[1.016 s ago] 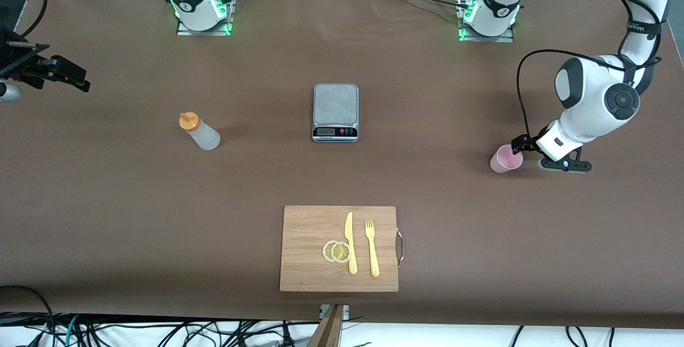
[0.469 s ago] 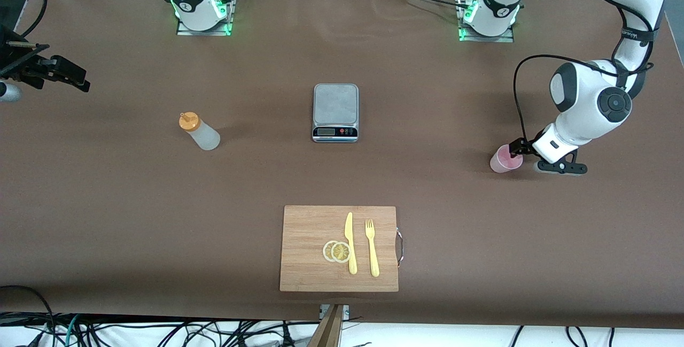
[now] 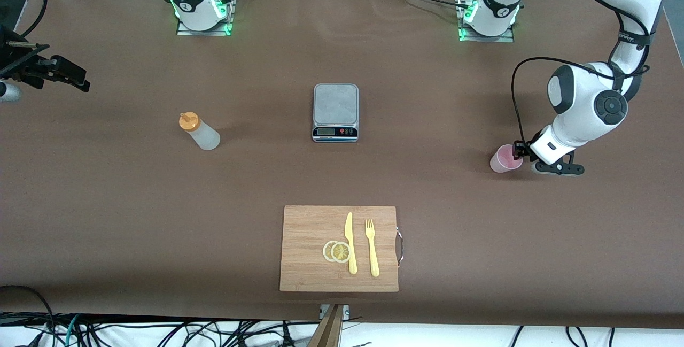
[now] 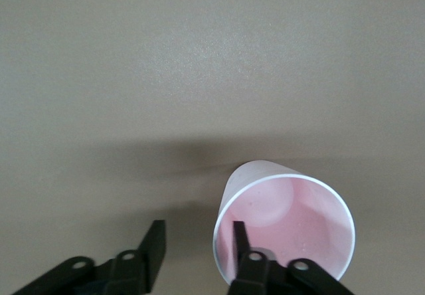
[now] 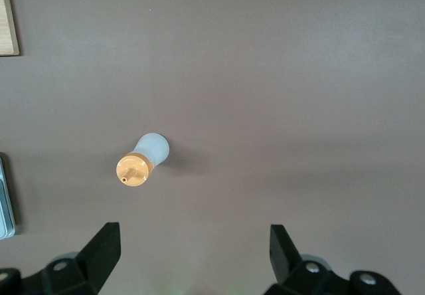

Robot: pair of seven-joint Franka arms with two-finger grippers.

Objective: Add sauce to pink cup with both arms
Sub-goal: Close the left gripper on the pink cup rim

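Observation:
The pink cup stands upright toward the left arm's end of the table. My left gripper is open at its rim. In the left wrist view the left gripper straddles the cup's wall, with one finger inside and the other finger outside. The sauce bottle, whitish with an orange cap, stands toward the right arm's end. My right gripper is open and empty, high up at that end. The right wrist view shows the right gripper and the bottle well below it.
A grey kitchen scale sits mid-table between bottle and cup. A wooden cutting board lies nearer the front camera with a yellow knife, a yellow fork and lemon slices.
My left arm has shifted a little toward the cup, bringing its gripper onto the rim. The right arm, bottle and cup have not moved.

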